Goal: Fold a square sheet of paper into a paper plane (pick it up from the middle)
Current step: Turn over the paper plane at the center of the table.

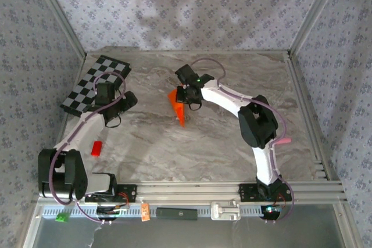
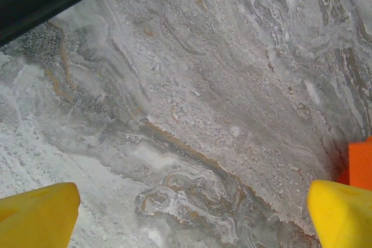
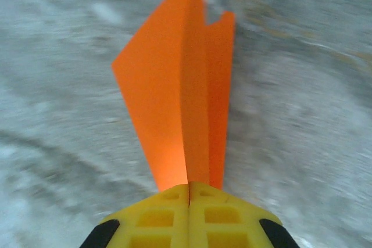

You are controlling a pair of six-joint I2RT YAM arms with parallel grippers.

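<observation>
— Orange thin-paper plane [image 3: 180,97], creased into a dart with one sharp tip, is sitting pinched at its fold in my right gripper [image 3: 189,189]. Yellow jaws are pressing flat together on it, mid-table over the grey marbled tabletop [image 1: 174,155].
— Risk?
— I'm judging slip. The paper is looking slick and thin and the bite is small, so a fast swing could be pulling it free or crushing the centre crease. The wings are flaring unevenly. I can't tell if the tip is clearing the surface.
— Left side?
— My left gripper [image 2: 189,222] is hanging spread wide, holding nothing, over bare marble.
</observation>
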